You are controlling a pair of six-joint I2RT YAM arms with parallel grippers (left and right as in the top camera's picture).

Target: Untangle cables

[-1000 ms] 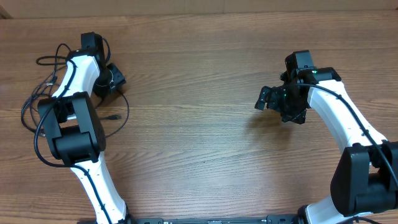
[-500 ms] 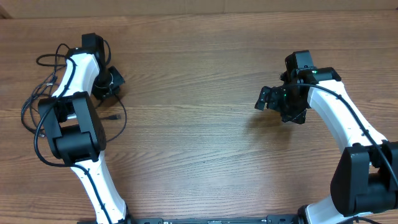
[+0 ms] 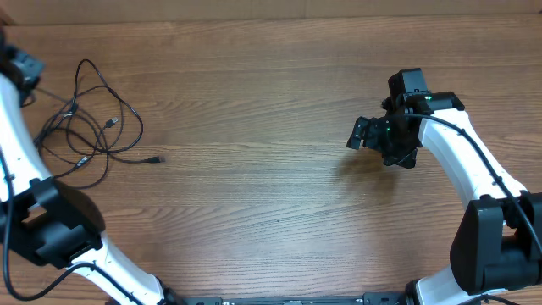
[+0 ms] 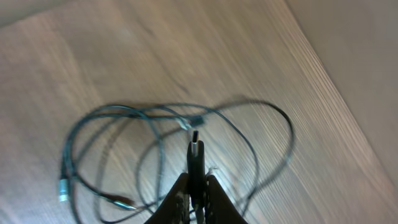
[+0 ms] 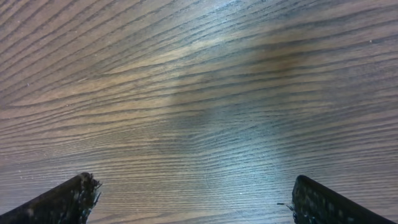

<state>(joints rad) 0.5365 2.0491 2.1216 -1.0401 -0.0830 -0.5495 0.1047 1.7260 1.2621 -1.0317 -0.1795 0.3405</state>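
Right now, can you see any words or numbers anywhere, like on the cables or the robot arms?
None: no word, number or sign can be read in any view.
The cables show no print, and the left wrist view of them is blurred.
The table has wood grain but no writing.
The left arm and right arm show no label.

My surface (image 3: 254, 195) is matt wood grain with a faint sheen, the cables (image 3: 93, 127) are thin, black and rubbery-looking, and my right claw (image 5: 193, 182) is rough matt black plastic below smooth glossy white arm shells (image 3: 457, 161).
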